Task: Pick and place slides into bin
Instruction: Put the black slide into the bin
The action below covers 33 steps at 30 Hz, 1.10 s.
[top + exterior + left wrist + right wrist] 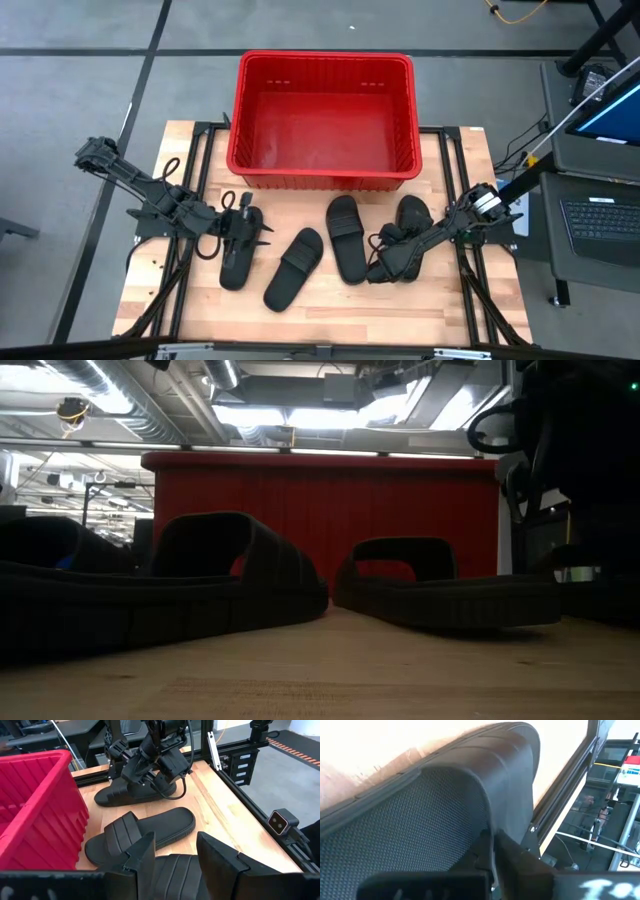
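Four black slides lie soles down on the wooden table in front of the red bin (325,115). My right gripper (384,263) is shut on the rightmost slide (411,222); the left wrist view shows that slide (117,796) flat on the table. My left gripper (175,856) hangs open above the leftmost slide (236,262) without touching it. Between them lie the second slide (295,268) and the third slide (346,238). My right gripper pinches a thin upstanding edge (491,837) of the rightmost slide, seemingly the strap's edge, with one finger on its textured inner side and one outside. The fingers slant down from the table's right. The slide's sole rests on the table.
The bin stands at the table's far edge, its inside bare. In the low view two slides (190,590) (440,590) lie before its red wall (320,500). Black frame rails (240,815) run along the table's sides. A desk with a laptop (600,215) stands right of the table.
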Available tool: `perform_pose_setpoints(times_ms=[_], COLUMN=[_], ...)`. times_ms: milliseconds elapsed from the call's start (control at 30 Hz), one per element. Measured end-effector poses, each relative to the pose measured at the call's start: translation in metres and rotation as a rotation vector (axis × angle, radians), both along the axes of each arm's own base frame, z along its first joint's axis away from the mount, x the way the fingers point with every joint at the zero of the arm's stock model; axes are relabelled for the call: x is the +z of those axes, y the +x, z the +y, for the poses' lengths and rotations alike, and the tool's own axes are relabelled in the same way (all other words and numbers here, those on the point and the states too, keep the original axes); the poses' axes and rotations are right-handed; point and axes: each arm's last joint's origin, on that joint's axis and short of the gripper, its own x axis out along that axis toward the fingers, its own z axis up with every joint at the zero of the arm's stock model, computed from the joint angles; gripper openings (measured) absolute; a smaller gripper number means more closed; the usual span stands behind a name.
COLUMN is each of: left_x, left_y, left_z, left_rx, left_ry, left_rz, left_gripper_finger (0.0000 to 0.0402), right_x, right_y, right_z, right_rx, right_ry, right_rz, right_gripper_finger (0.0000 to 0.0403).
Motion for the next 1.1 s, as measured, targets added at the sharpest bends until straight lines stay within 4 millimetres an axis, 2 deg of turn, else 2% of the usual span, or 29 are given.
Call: perform_pose_setpoints(times_ms=[200, 467, 867, 967, 1100], left_x=[0.000, 0.000, 0.001, 0.003, 0.008], left_y=[0.000, 0.000, 0.000, 0.001, 0.002], left_z=[0.000, 0.000, 0.000, 0.000, -0.001], left_rx=[0.000, 0.000, 0.000, -0.006, -0.001], left_ry=[0.000, 0.000, -0.003, 0.005, 0.002], left_rz=[0.000, 0.000, -0.008, -0.030, -0.082], left_gripper_finger=[0.0140, 0.0140, 0.0140, 0.0140, 0.0140], right_x=[0.004, 0.032, 0.057, 0.068, 0.092], right_y=[0.003, 0.015, 0.027, 0.029, 0.028], right_z=[0.002, 0.018, 0.036, 0.041, 0.043], right_rx=[-0.006, 0.023, 0.144, 0.196, 0.241], right_ry=[0.014, 0.060, 0.048, 0.056, 0.048], right_rz=[-0.010, -0.096, -0.239, -0.272, -0.375], right_gripper_finger=[0.0008, 0.0007, 0.0006, 0.0006, 0.0006])
